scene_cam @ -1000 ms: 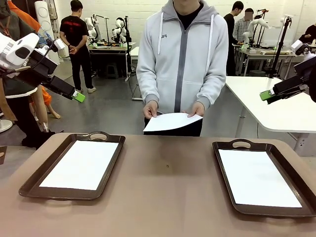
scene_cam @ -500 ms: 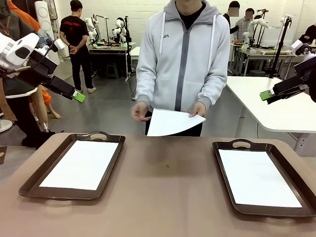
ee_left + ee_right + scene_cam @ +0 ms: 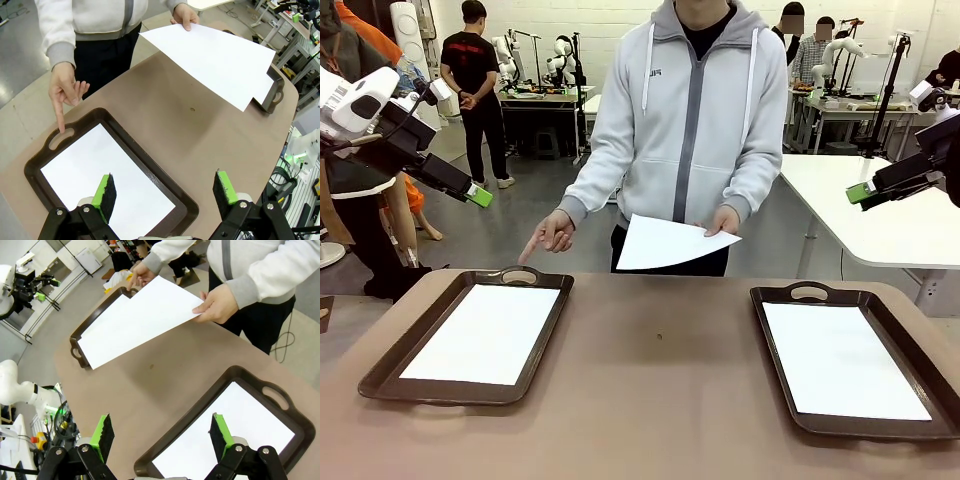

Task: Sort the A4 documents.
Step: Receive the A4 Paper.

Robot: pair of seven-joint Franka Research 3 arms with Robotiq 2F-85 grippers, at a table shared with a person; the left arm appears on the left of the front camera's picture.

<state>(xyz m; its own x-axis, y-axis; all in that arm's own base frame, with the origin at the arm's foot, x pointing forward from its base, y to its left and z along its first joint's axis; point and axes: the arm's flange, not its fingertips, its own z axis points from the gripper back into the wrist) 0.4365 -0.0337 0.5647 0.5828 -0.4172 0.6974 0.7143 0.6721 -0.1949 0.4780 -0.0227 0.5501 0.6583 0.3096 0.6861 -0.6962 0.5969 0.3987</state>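
On my far left, the left claw point(image 3: 480, 195) hangs above and beyond the bench's point(image 3: 660, 400) left corner, well clear of the surface. In the left wrist view its green pads point(image 3: 104, 192) stand wide apart and nothing is held between them.

Below it, on the left half of the bench, I see the left tray point(image 3: 545, 335), dark brown with a cut-out handle at its far end. One A4 document point(image 3: 485, 333) lies flat inside it, within the rim.

The person's pointing hand point(image 3: 552, 233) is lowered toward that tray, index finger extended downward. In the left wrist view, the fingertip is at the tray's handle opening; I cannot tell whether it touches.

At centre, the person stands at the far side of the bench. The person's other hand point(image 3: 722, 222) pinches the edge of a second A4 document, the held sheet point(image 3: 668, 245), which is raised above the far edge of the bench and sags slightly. It touches neither tray.

On the right half of the bench lies the right tray point(image 3: 770, 330), handle also at the far end. A third A4 document, the right sheet point(image 3: 842, 360), lies flat inside it.

On my far right, the right claw point(image 3: 861, 193) hangs above and beyond the bench's right side. The right wrist view shows its fingers spread wide, holding nothing.
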